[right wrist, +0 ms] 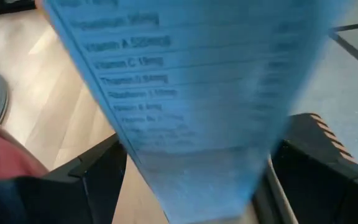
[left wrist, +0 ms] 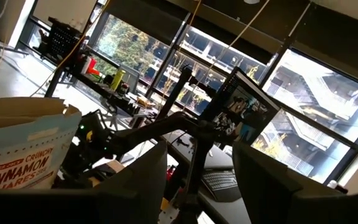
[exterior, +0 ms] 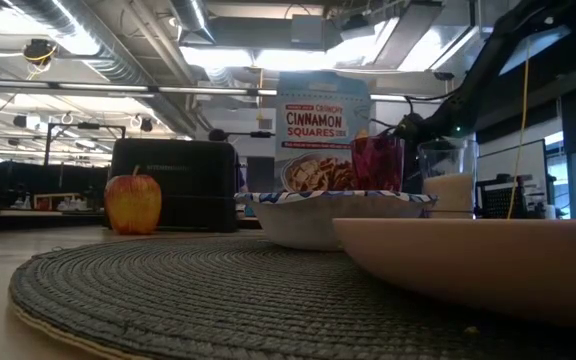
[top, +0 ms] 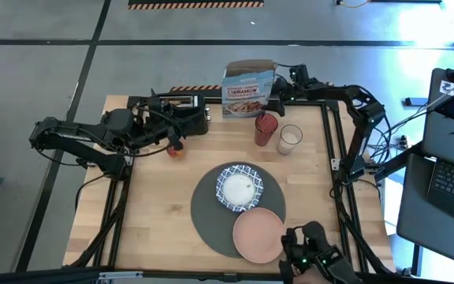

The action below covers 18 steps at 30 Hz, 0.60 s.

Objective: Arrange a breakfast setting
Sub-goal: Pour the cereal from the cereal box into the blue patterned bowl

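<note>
The round dark-grey mat (top: 209, 213) lies at the table's middle near side. The blue-and-white bowl (top: 240, 188) and the salmon-pink plate (top: 258, 234) rest on it. The red tumbler (top: 266, 128) and the milk glass (top: 289, 140) stand on the bare table behind the mat. The gold spoon does not show. My right gripper (top: 284, 81) is shut on a blue cereal box (top: 249, 93) at the far edge. My left gripper (top: 173, 138) is open and empty, beside a black toaster (top: 186, 115) and above a red apple (top: 176, 151). My right gripper holds the cereal box with one finger (right wrist: 101, 174) on each broad face. The narrow side panel with the nutrition print (right wrist: 191, 155) shows between them. The fingers come level from the table's right. The box looks upright in the low view (exterior: 323, 125); whether it is lifted, I cannot tell.
The toaster and the apple stand at the far left of the wooden table (top: 156, 213). A dark device (top: 315, 256) sits at the near right corner, close to the plate. Bare wood lies left of the mat.
</note>
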{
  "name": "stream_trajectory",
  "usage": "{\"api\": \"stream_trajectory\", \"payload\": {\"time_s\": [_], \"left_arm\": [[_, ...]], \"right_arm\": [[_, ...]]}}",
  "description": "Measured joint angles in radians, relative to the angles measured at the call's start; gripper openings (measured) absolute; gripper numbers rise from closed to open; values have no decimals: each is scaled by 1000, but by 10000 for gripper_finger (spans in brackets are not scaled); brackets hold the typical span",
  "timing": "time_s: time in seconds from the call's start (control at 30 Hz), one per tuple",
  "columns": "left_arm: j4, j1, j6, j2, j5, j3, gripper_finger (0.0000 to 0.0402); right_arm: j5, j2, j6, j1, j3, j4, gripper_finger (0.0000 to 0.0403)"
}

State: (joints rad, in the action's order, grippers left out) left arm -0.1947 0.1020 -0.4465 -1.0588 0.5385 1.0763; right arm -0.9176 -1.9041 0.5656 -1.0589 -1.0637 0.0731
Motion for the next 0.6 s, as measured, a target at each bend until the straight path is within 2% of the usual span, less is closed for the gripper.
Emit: {"api": "stream_trajectory", "payload": {"time_s": [0.47,0.6], "left_arm": [[0,0,-25,0,0,0,174],[1,0,-25,0,0,0,174]], "right_arm": [[-17,-76,15,66,0,89,337],[-8,-76,8,65,0,119,323]]}}
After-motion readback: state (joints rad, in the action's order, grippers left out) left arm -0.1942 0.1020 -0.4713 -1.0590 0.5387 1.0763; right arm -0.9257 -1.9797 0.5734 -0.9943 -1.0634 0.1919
